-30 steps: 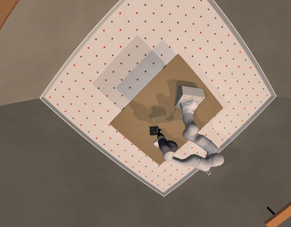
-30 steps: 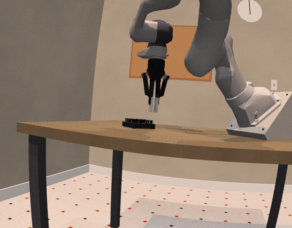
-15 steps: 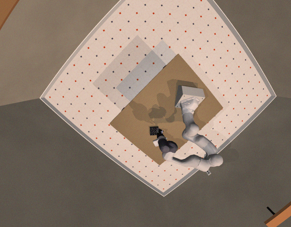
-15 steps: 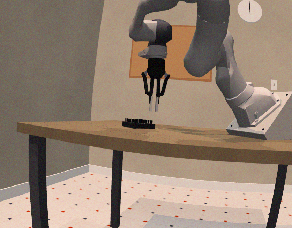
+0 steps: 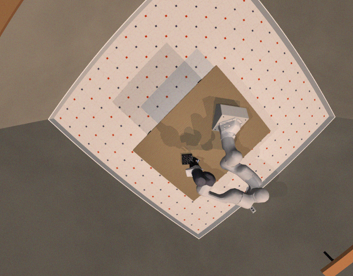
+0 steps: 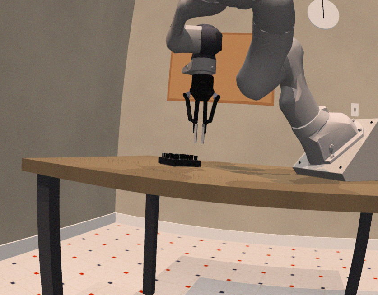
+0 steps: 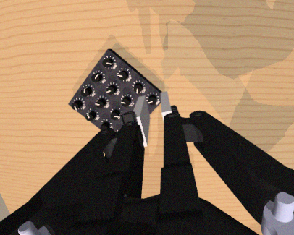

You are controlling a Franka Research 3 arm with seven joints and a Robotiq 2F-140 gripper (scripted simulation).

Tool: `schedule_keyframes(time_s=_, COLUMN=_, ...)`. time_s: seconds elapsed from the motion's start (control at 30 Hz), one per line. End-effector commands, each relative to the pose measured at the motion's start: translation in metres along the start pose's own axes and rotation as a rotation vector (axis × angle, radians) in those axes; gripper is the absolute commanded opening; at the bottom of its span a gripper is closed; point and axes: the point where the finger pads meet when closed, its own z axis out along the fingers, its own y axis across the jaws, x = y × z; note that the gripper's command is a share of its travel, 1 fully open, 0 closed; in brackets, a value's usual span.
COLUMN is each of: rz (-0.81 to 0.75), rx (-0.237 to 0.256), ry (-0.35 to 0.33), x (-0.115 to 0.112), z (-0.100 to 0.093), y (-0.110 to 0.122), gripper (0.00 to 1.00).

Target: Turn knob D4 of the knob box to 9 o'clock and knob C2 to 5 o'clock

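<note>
The black knob box [image 5: 187, 163] [image 6: 179, 162] [image 7: 89, 103] stands on the table, turned diagonally in the wrist view. Its printed names lie to the lower right of the knobs there. Knob D4 [image 7: 152, 99] is at the box's right corner; its white line points lower left, roughly 9 or 10 o'clock. Knob C2 [image 7: 116, 113] shows beside the left finger; its line is too small to read surely. My gripper [image 6: 198, 142] [image 7: 155, 105] is open by a narrow gap, empty, and hangs above the box's D4 side. Its left finger and linkage hide most of row D.
The wooden table [image 5: 176, 128] [image 6: 106, 170] carries the arm's grey base [image 5: 234, 112] [image 6: 362, 157] on the far side from the box. Shadows of the arm lie on the table beside the box. The other knobs stand close together around C2.
</note>
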Motion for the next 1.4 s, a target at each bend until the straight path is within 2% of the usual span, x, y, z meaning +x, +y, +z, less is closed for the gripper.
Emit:
schedule_keyframes(time_s=0.0, rz=0.156, rx=-0.002, ry=-0.003, x=-0.0031, z=-0.0008, y=-0.002, gripper=0.12)
schedule_keyframes(time_s=1.37, rz=0.812, rx=-0.002, ry=-0.007, x=-0.0036, z=-0.0061, y=-0.0032, gripper=0.12)
